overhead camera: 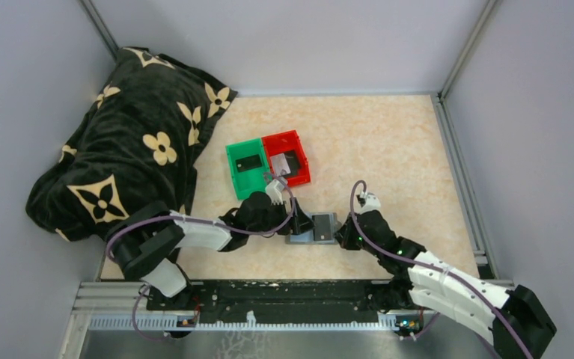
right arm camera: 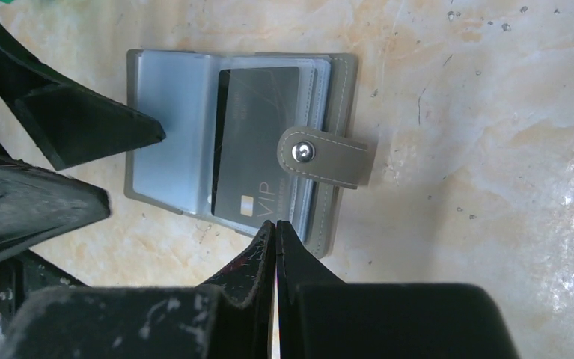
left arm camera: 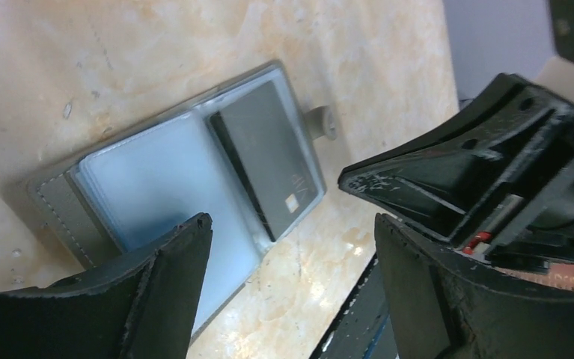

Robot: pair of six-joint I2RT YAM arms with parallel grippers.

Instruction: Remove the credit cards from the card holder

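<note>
The grey card holder (overhead camera: 316, 228) lies open on the table between my two grippers. In the right wrist view the card holder (right arm camera: 340, 112) shows a pale empty left panel and a dark grey credit card (right arm camera: 257, 142) marked VIP in the right panel, with a snap strap (right arm camera: 321, 153) across it. My left gripper (left arm camera: 291, 224) is open, one fingertip (left arm camera: 194, 232) over the pale left panel of the holder (left arm camera: 156, 179), beside the card (left arm camera: 269, 157). My right gripper (right arm camera: 276, 224) is shut, its tips at the holder's near edge by the card's corner, holding nothing.
A green bin (overhead camera: 236, 178) and a red bin (overhead camera: 298, 142) stand side by side behind the holder, the green one with a dark card inside, the red one with a pale silver card. A black flower-patterned cloth (overhead camera: 119, 149) is heaped at the far left. Grey walls enclose the table.
</note>
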